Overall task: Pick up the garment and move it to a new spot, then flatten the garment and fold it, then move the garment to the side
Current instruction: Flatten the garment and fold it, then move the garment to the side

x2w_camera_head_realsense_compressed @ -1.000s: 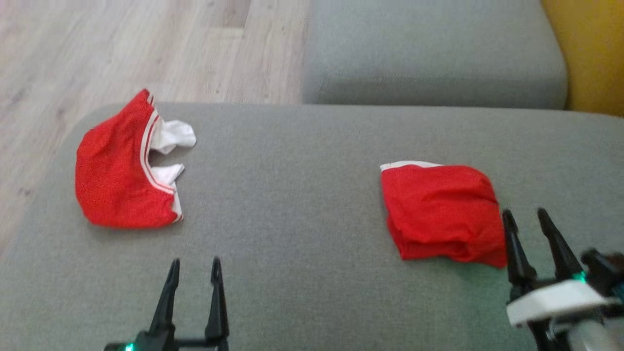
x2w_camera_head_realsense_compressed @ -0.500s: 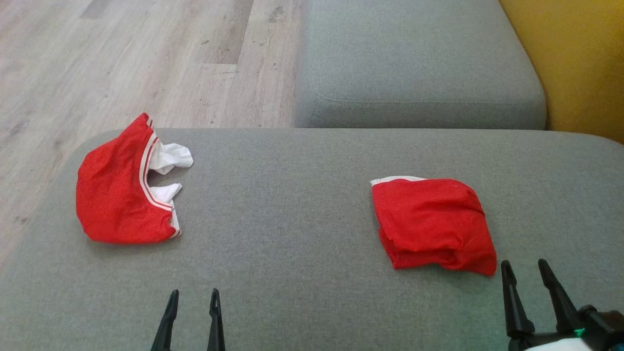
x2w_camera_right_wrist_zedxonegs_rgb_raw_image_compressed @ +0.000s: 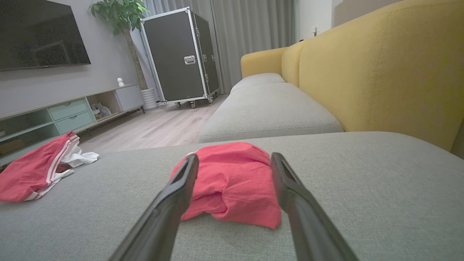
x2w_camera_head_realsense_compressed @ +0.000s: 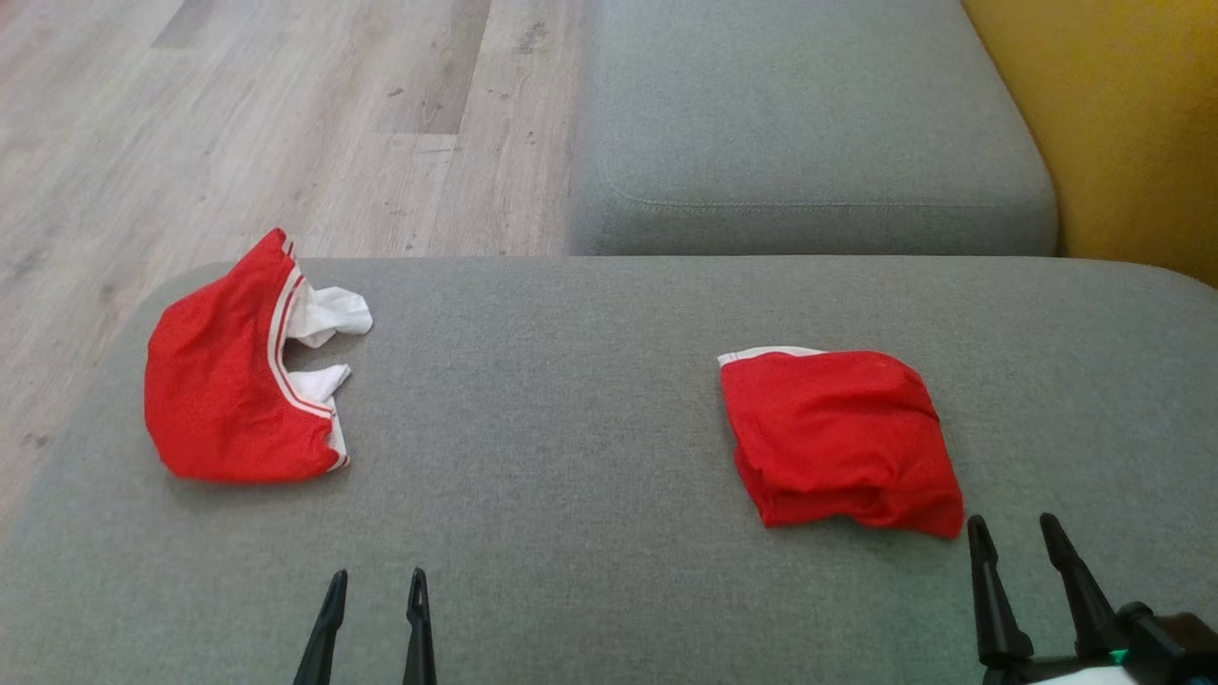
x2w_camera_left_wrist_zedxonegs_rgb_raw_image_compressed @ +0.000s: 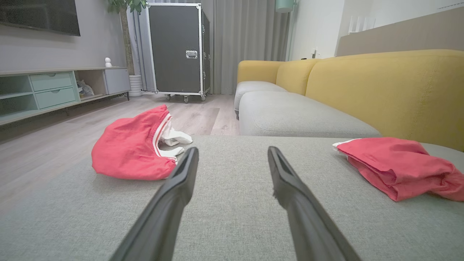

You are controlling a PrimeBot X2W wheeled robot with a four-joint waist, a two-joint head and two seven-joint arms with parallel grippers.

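Both grippers empty, jaws spread wide. R gripper [x2w_camera_head_realsense_compressed: 1011, 521] sits just short of the folded red garment [x2w_camera_head_realsense_compressed: 842, 438] on the right side of the grey cushion [x2w_camera_head_realsense_compressed: 571, 533]. Looks set aside, so I'd guess that one's done. L gripper [x2w_camera_head_realsense_compressed: 378, 576] is over bare fabric. Crumpled red shorts [x2w_camera_head_realsense_compressed: 233, 381] at far-left edge, prob next. Wrists cut off at frame bottom, fold layers unreadable.

Left claw [x2w_camera_head_realsense_compressed: 378, 575] and right claw [x2w_camera_head_realsense_compressed: 1011, 521] low, fingers apart, apparently empty

The head camera is looking down on the grey cushion [x2w_camera_head_realsense_compressed: 571, 428]; both wrist cameras are skimming across it, sharing the folded garment [x2w_camera_head_realsense_compressed: 837, 438]
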